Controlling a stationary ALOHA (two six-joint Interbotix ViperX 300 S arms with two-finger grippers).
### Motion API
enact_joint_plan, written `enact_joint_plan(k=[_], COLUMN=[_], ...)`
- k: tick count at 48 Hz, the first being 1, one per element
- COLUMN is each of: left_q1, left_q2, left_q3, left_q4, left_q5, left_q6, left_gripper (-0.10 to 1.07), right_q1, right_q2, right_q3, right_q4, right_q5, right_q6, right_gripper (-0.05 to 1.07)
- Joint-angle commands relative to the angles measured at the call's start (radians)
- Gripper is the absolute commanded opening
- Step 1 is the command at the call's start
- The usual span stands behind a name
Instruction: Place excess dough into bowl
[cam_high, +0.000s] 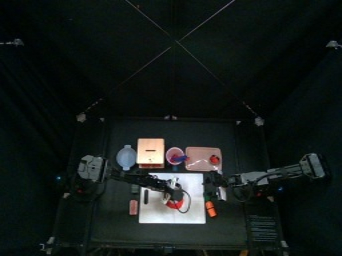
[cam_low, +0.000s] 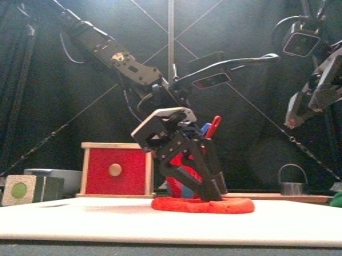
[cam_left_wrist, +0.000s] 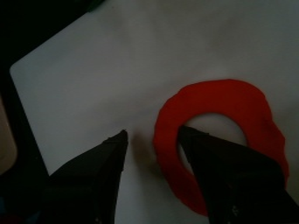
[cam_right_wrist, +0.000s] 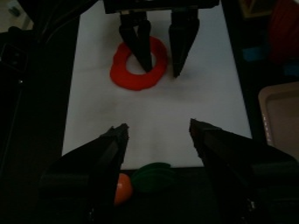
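Soft, matt red ring of excess dough (cam_left_wrist: 233, 144) on a smooth, matt white sheet (cam_left_wrist: 140, 70); matt black jaws.

You see a red dough (cam_right_wrist: 139, 66) ring on a white mat (cam_right_wrist: 158, 109). The left gripper (cam_right_wrist: 160, 54) and right gripper (cam_right_wrist: 158, 138) are black. The bowl (cam_high: 127, 156) is pale bluish, the rectangle (cam_high: 150, 150) copper, the dish (cam_high: 175, 155) pale pink, the tray (cam_high: 203, 158) pinkish. The table (cam_high: 120, 215) is black.
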Motion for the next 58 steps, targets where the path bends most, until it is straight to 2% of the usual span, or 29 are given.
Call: enact_joint_plan(k=[1,16,38,58], left_q1=[0.0,0.005,0.006,0.006], left_q2=[0.0,0.0,0.011,0.014], left_q3=[-0.023,-0.049,-0.061,-0.063], left_q4=[-0.011,-0.057,-0.1,-0.114], left_q5=[0.025,0.135,0.173,0.196], left_q6=[-0.002,0.002,0.002,0.0], left_gripper=[0.86,0.86,0.85,0.66], right_q1=[-0.003,-0.02,-0.026,-0.032], right_q2=[-0.003,-0.003,-0.003,-0.003], right_q3=[-0.009,0.002,0.012,0.017], right_q4=[0.002,0.002,0.009,0.017], right_q5=[-0.003,-0.003,-0.003,-0.003], right_q6=[0.0,0.0,0.002,0.002], right_gripper=[0.91,0.91,0.91,0.91])
